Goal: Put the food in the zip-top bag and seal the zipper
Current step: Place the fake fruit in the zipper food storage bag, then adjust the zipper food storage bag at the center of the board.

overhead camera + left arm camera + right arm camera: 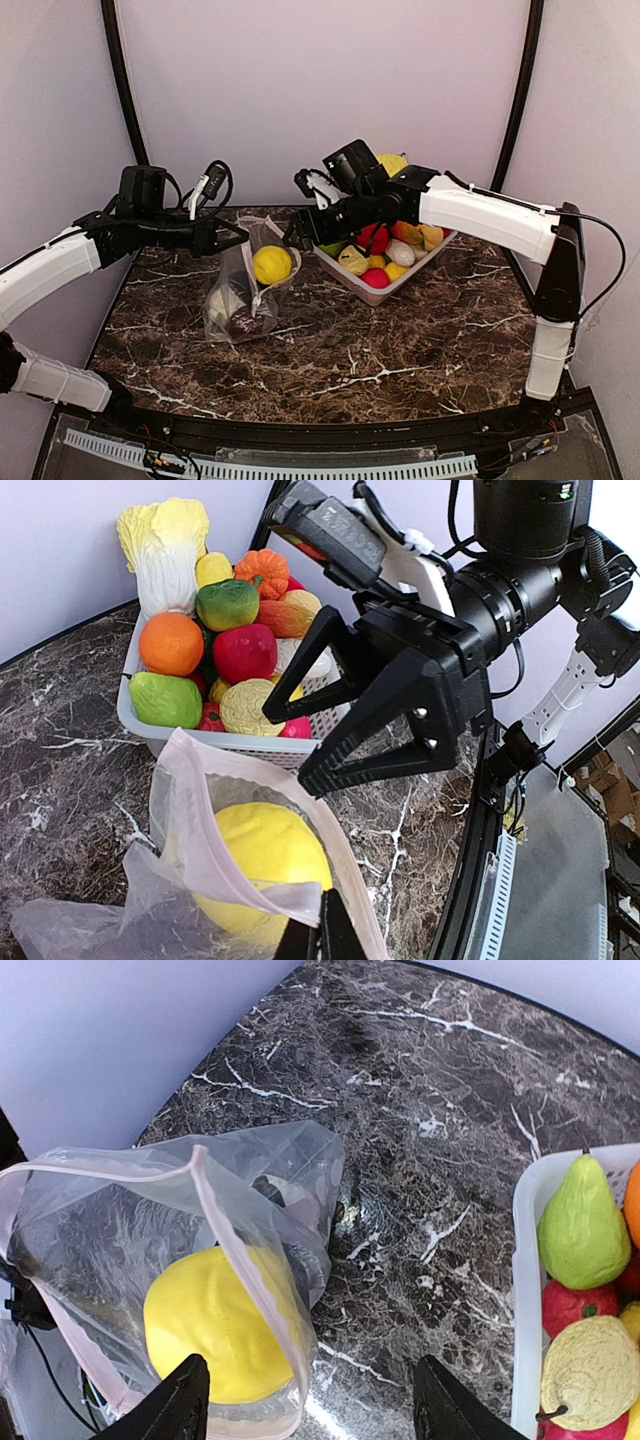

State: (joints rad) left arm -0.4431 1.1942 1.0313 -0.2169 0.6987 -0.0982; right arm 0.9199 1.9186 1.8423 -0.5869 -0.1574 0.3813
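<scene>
1. Two grippers in play. The right gripper [285,752] has its jaws apart with nothing between them. It is near the bag mouth but not touching it, centre of the left-wrist view.
2. The left gripper [235,237] is closed, pinching the top edge of the zip-top bag [232,295] and holding the mouth up. That's left of centre in the top view.
3. The lemon [271,264] is inside the bag, high up by the mouth, yellow clear through the plastic.
4. Lower in the bag there's a whitish-green lump, likely the cauliflower [222,300], with the dark round piece [243,321] just beside it. Both are small and read through plastic.
5. The zipper [235,1260], the pink strip, gapes wide and is not pressed together anywhere I can see.
6. Progress, my read: those three pieces are in and the sealing is all left to do. The tray [345,277], right of centre, is packed with other toy produce; can't tell if any of it is meant for the bag.
7. Hidden or unclear:
   - The left fingers, all but the tips, are cut off at the bottom edge of the left-wrist view.
   - The bag's lower half is partly outside the left-wrist view.
   - The zipper's far end is lost in folds.
</scene>
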